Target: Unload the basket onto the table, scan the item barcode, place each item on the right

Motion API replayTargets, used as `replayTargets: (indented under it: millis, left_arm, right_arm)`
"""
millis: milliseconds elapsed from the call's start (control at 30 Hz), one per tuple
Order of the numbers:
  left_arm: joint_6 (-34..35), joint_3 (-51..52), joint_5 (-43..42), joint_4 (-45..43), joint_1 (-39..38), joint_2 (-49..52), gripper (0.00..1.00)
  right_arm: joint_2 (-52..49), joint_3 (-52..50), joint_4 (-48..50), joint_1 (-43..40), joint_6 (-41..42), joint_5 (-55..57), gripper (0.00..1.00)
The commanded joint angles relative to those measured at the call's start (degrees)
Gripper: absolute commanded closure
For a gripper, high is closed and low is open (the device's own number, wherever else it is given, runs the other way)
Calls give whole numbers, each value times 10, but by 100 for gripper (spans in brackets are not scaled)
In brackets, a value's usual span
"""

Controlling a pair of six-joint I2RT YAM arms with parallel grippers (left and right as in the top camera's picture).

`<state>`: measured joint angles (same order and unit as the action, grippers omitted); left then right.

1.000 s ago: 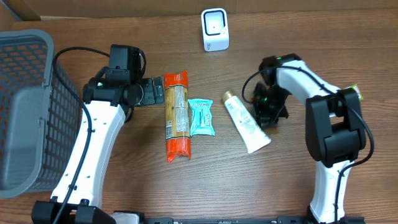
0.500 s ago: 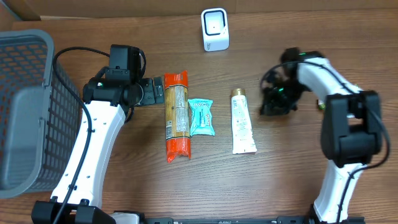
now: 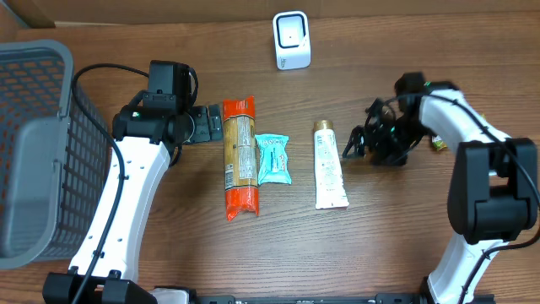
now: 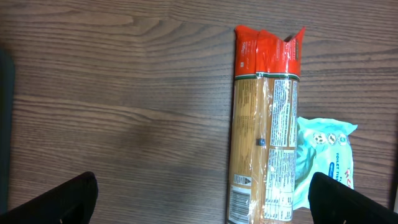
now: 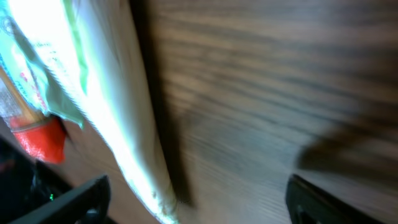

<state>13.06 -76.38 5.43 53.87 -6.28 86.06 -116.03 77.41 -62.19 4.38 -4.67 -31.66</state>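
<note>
Item: white squeeze tube with a gold cap [image 3: 330, 173]. It lies flat on the brown wooden table [image 3: 405, 245], near the middle, cap towards the far edge and crimped end towards the near edge. Nothing grips it.

Right gripper [image 3: 354, 145]: just to the right of the tube's upper half, pointing at it. Jaws stand wide apart with nothing between them. The right wrist view is blurred; the tube [image 5: 118, 106] runs down the left side of that view, and I cannot tell whether a fingertip touches it.

Left of the tube, apart from it: small teal plastic packet [image 3: 272, 159]. This packet touches a long clear pasta packet with orange-red ends [image 3: 239, 156], which lies parallel to the tube.

Left gripper [image 3: 207, 125]: just beside the far end of the pasta packet, on its left. Jaws fully apart and empty; the left wrist view shows bare table between the fingertips and the pasta packet off to the right.

White box-shaped scanner [image 3: 292, 40]: upright at the far edge of the table, well apart from the tube.

Grey mesh basket [image 3: 34, 143]: at the far left of the table.
</note>
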Motion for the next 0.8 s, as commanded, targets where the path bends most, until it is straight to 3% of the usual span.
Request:
replayTargets:
  millis: [0, 267, 500, 567, 633, 767]
  left_arm:
    - [-13, -3, 5, -1, -1, 1, 0]
    - [-13, -3, 5, -2, -1, 1, 0]
    - [-13, -3, 5, -1, -1, 1, 0]
    - [-13, -3, 5, -1, -1, 1, 1]
    - [-13, -3, 5, -1, -1, 1, 0]
    - [-13, -3, 5, -2, -1, 1, 0]
  right_arm:
    - [9, -48, 50, 26, -16, -45, 12]
    - [9, -81, 115, 54, -16, -45, 15]
    - [9, -130, 173, 81, -11, -19, 34]
    - [9, -152, 200, 91, -11, 12, 44]
    - [9, -178, 245, 104, -1, 30, 65]
    - [9, -182, 257, 107, 47, 57, 81]
